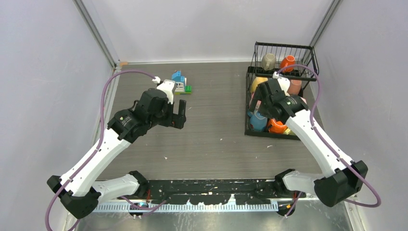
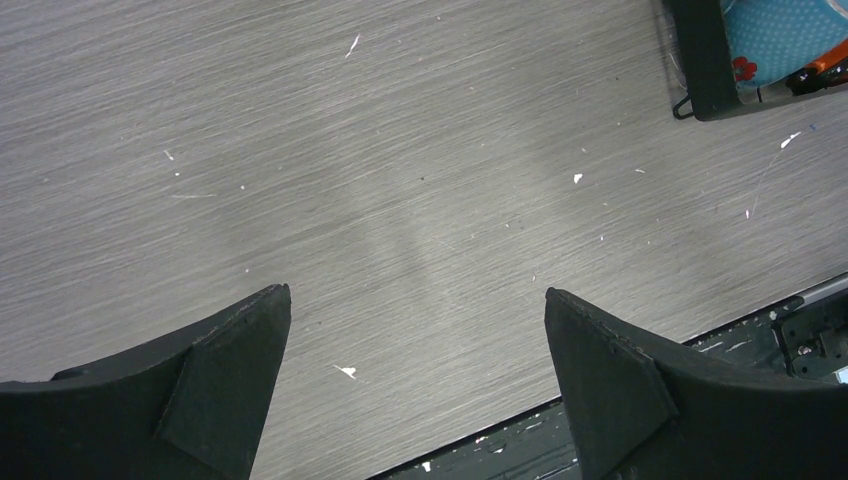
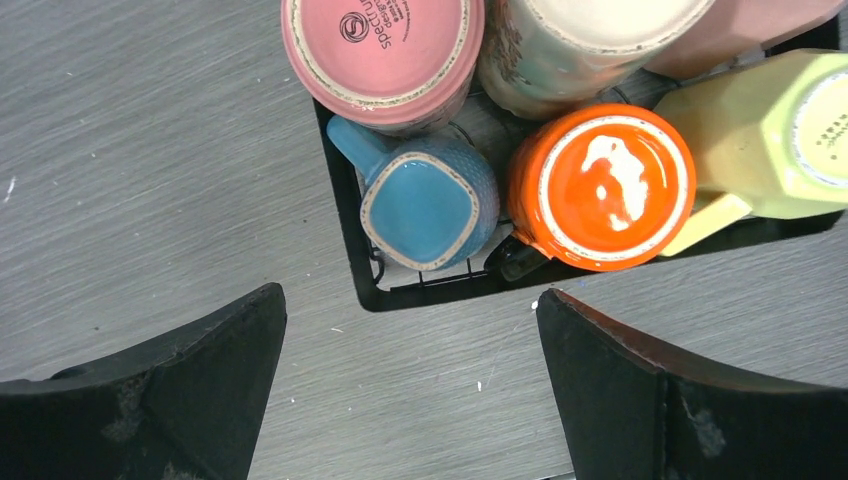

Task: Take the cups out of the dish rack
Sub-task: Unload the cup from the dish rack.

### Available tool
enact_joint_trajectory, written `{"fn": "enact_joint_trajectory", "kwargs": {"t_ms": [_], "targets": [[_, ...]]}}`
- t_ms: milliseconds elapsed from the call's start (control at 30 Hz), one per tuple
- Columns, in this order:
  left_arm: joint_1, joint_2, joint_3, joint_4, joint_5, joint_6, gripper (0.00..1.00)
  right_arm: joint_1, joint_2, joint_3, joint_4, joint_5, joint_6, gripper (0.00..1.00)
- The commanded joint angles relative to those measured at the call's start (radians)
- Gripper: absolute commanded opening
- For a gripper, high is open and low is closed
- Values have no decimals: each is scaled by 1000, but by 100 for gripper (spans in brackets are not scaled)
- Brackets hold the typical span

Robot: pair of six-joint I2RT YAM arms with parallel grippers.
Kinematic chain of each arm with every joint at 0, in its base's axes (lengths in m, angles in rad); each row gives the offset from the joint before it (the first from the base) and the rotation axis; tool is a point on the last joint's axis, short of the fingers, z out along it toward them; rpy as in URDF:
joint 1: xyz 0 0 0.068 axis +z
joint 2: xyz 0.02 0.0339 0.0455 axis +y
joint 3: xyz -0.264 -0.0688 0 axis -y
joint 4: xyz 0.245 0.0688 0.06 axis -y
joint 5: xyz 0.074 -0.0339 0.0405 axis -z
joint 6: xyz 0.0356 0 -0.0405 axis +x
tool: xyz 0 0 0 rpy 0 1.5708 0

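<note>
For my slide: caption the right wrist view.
Open right gripper above dish rack corner; blue cup, orange cup and pink cup sit upside down.

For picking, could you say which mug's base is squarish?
The light blue ceramic mug in the black wire rack's corner; pink mug and orange mug have round ones.

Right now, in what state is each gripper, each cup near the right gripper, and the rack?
Rack: cups on both shelves.
Left gripper: open, empty, over table.
Right gripper: open, empty, above the rack's corner.
Blue cup: upside down in rack.
Orange cup: upside down in rack.
Pink cup: upside down.
Yellow cup: tilted, base showing.
</note>
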Motion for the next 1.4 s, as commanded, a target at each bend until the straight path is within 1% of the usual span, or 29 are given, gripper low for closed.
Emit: {"fn": "enact_joint_trajectory", "kwargs": {"t_ms": [0, 133, 333, 467, 567, 767, 967, 1367], "targets": [[-1, -21, -5, -5, 12, 7, 100, -22, 25, -20, 85, -26, -30, 99], [-2, -19, -9, -15, 21, 9, 100, -53, 65, -44, 132, -82, -75, 97], [-2, 9, 6, -32, 60, 6, 100, -69, 132, -36, 151, -77, -127, 94], [-2, 25, 9, -40, 74, 7, 100, -80, 169, -43, 191, -111, -159, 91], [-2, 34, 9, -48, 79, 9, 100, -82, 180, -59, 228, -125, -170, 91], [-2, 32, 8, -60, 86, 20, 100, -82, 210, -79, 246, -68, -186, 90], [-1, 38, 9, -68, 105, 21, 100, -85, 228, -111, 281, -48, -183, 90], [-2, 58, 17, -87, 120, 19, 100, -86, 229, -175, 329, -48, -155, 83]]}}
